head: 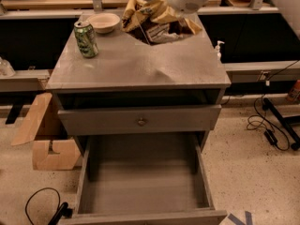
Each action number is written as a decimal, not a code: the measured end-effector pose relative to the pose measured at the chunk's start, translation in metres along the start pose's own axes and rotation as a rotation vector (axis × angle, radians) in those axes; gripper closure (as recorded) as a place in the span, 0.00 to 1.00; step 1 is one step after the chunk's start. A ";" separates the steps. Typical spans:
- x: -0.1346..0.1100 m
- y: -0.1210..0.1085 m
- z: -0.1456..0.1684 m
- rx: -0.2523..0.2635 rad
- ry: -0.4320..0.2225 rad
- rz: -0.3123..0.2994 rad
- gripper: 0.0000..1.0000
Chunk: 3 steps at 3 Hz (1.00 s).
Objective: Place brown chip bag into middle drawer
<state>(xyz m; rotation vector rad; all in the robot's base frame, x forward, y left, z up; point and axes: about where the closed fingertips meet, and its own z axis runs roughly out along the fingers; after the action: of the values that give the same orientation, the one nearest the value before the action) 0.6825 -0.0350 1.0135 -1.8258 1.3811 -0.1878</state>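
The end effector hangs over the rear edge of the surface, toward the rear right corner. It is clenched on the brown chip bag, which dangles crumpled beneath it. The bag appears lifted clear of the surface, though the pinch point is buried in the foil and hard to make out. The middle drawer stands pulled out well beyond the front edge and lower down, its flat floor bare. Between the two sits the upper drawer front with its knob, a little proud of the front edge.

The step in hand is the carry from surface to drawer. To do it well, I judge the bag should travel forward over the bare middle of the surface. It should stay high until it has passed both the front edge and the upper drawer front, and only then descend. Dropping early risks snagging the loose lower flaps on that lip. The green can and beige bowl sit by the rear left corner, well aside from a straight path, so no detour is needed. Aim for the centre of the drawer floor, away from its side walls. Lower the bag below the rim and release it there, since light foil let go from high up can flutter or tip out.
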 end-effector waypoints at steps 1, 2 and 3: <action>-0.025 0.031 -0.044 0.038 -0.022 0.062 1.00; -0.047 0.068 -0.091 0.115 -0.035 0.147 1.00; -0.055 0.116 -0.135 0.170 -0.003 0.220 1.00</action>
<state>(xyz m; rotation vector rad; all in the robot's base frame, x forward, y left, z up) 0.5005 -0.0647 1.0415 -1.5233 1.5041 -0.1814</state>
